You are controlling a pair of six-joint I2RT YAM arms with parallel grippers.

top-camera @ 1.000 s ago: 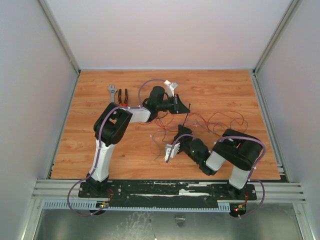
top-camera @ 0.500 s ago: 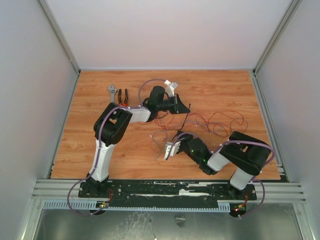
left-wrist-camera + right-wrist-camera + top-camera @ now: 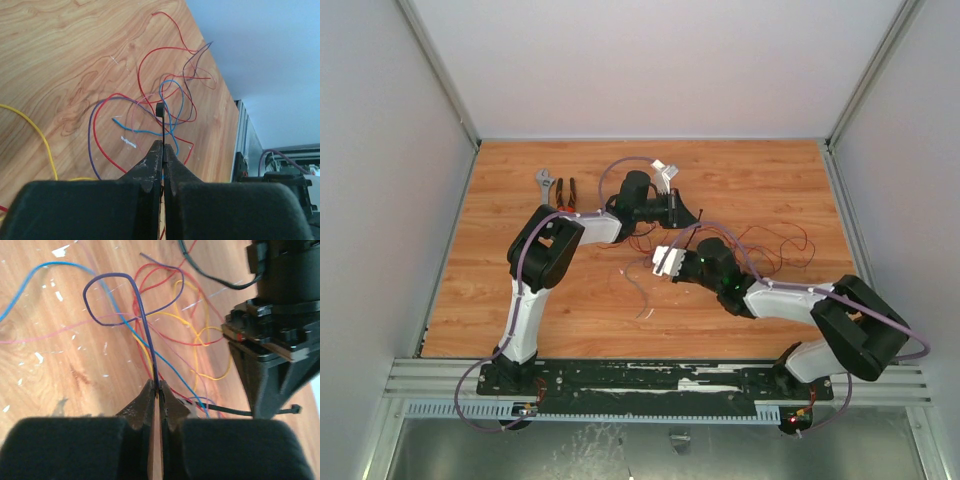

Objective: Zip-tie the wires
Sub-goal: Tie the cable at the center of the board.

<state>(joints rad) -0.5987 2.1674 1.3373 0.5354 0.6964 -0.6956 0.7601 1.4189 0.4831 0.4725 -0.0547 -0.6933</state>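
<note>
Your left claw [image 3: 163,152] is pinching the zip tie [image 3: 162,127], its head poking out at mid-frame. Your right claw [image 3: 157,389] is clamping one purple strand of the wires [image 3: 145,325], which are sprawling across upper centre. They're looking light, limp and springy, so try gripping several bunched strands.

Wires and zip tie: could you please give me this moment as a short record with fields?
left gripper: shut on zip tie, head beyond fingertips
right gripper: shut on purple strand of wires
wires: loose tangle on table
tools: wrench, pliers at far left
</note>
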